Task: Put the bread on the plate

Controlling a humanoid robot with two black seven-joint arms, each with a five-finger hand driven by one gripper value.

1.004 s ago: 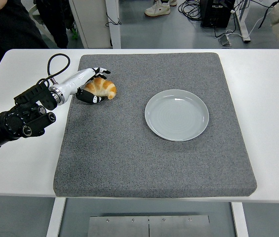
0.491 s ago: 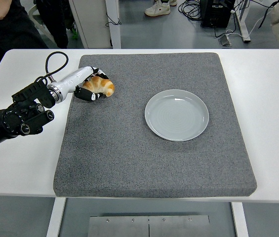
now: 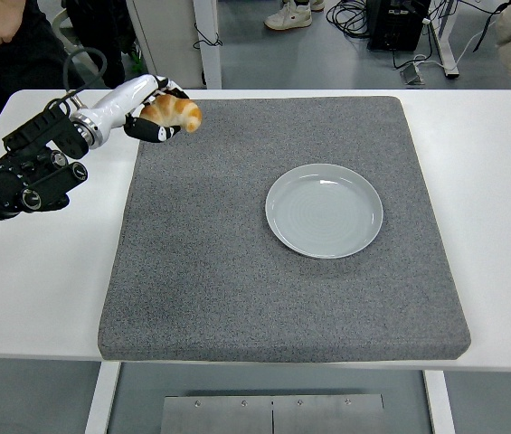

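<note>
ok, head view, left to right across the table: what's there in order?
left arm → left hand gripping the bread over the grey mat's far-left corner → plate, empty, right of the mat's centre → bare white table.

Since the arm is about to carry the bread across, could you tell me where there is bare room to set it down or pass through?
The plate is empty. The grey mat is bare left of it and toward the near edge. Only the far-left corner is crowded, where the left hand holds the bread.
</note>
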